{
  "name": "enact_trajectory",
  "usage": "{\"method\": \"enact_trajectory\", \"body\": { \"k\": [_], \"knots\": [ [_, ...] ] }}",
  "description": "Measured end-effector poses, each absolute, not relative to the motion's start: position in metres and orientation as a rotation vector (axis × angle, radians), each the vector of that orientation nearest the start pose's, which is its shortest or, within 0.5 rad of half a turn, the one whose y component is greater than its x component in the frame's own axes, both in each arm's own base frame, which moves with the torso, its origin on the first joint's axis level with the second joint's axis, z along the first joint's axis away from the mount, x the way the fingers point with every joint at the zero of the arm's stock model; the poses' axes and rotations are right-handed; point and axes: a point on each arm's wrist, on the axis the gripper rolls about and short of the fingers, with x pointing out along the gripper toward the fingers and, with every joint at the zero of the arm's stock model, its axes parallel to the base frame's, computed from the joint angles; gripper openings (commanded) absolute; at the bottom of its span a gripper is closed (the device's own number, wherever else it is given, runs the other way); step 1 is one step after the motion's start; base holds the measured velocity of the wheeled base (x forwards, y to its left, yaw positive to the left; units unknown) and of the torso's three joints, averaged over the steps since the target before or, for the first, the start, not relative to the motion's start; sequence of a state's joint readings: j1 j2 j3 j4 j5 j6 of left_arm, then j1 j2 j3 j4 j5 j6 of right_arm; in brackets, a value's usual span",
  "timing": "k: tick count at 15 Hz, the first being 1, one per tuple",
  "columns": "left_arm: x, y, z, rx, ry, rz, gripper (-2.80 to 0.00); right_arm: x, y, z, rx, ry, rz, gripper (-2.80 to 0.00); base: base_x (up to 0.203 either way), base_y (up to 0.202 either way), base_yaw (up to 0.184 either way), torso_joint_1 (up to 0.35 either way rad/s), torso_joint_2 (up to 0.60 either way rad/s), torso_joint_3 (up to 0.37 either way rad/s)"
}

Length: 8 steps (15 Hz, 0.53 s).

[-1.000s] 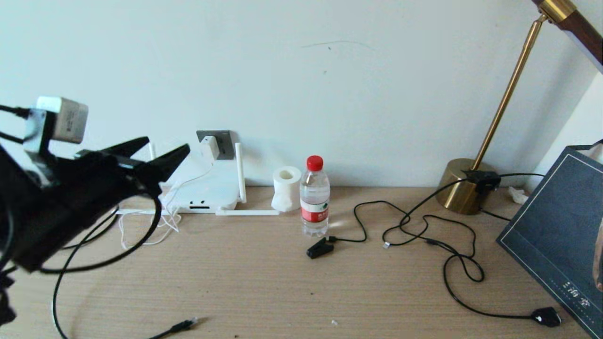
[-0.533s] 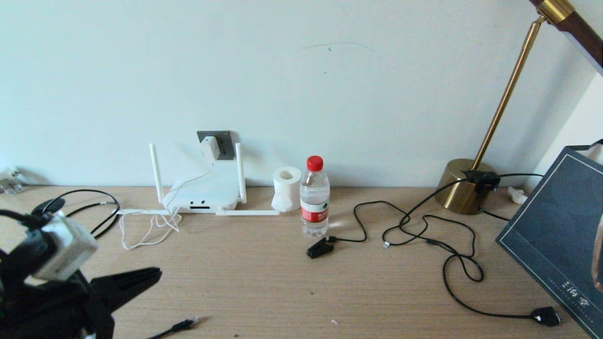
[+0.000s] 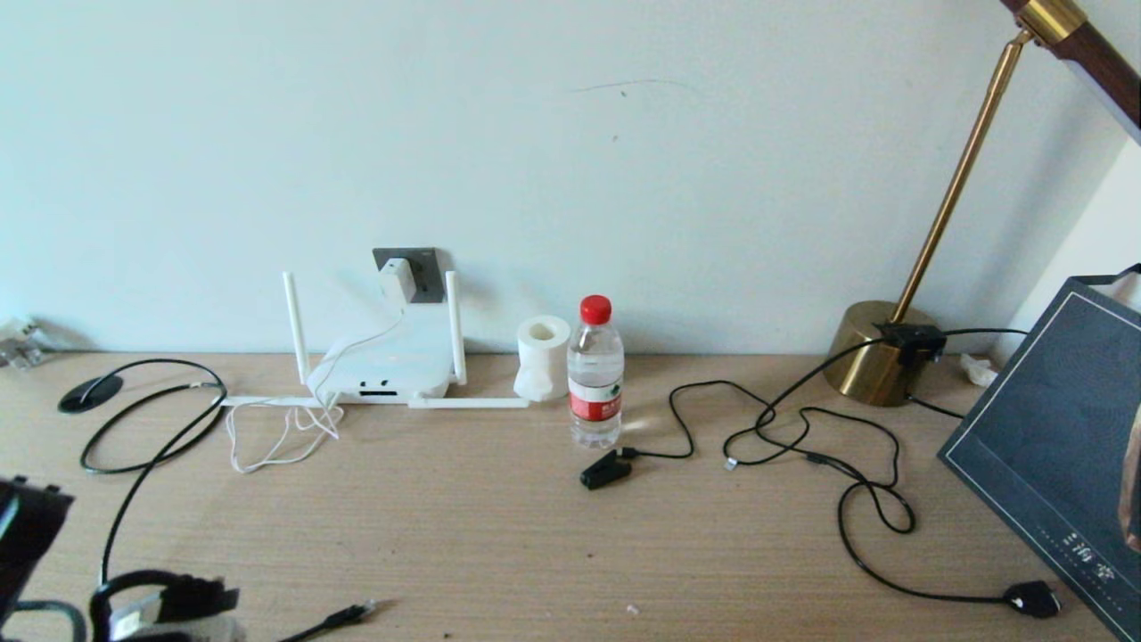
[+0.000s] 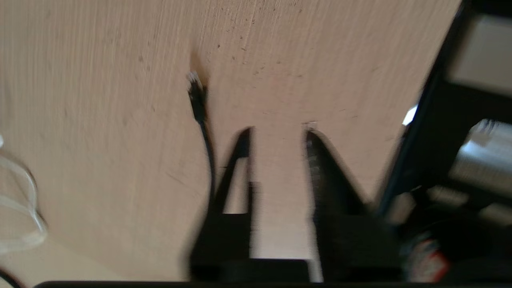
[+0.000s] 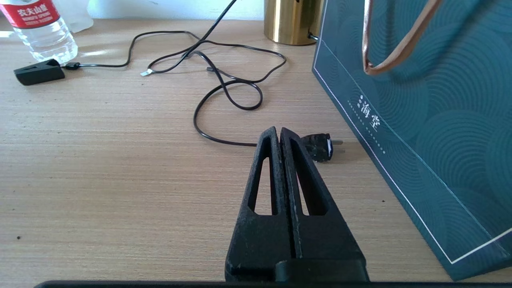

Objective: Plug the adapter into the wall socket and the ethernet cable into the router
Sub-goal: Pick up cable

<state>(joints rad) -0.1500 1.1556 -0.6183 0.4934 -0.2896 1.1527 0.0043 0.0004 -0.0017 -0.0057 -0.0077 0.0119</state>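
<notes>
A wooden desk point(image 3: 535, 535) meets a pale wall. From the head view, you see the adapter point(image 3: 398, 279) seated in the socket point(image 3: 426, 272), just above the router point(image 3: 385, 367). The ethernet cable point(image 3: 343, 616) has its plug lying free near the desk's front edge, left of centre. A bottle point(image 3: 595, 374) stands mid-desk.

In the left wrist view, your left gripper point(image 4: 278, 134) hangs over bare desk, fingers narrowly parted and empty; the cable's plug point(image 4: 196, 90) lies just beside it.

In the right wrist view, your right gripper point(image 5: 279, 132) is parked, fingers pressed together, near a bag point(image 5: 432, 120).
</notes>
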Motion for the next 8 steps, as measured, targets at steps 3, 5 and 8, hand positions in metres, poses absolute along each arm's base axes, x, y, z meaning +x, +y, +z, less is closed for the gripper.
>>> {"method": "enact_trajectory", "body": {
  "k": [3,5,8],
  "knots": [
    [0.146,-0.028,0.159,0.982,0.718,-0.991,0.0,-0.023,0.0,0.077,0.012,-0.007,-0.004,-2.8,0.0,0.0,0.0,0.0,0.0,0.0],
    [0.165,-0.03,0.156,0.976,0.748,-1.008,0.0,-0.023,0.0,0.077,0.012,-0.007,-0.003,-2.8,0.0,0.0,0.0,0.0,0.0,0.0],
    [0.189,-0.03,0.15,0.966,0.795,-1.026,0.0,-0.023,0.0,0.077,0.012,-0.007,-0.003,-2.8,0.0,0.0,0.0,0.0,0.0,0.0]
  ]
}}
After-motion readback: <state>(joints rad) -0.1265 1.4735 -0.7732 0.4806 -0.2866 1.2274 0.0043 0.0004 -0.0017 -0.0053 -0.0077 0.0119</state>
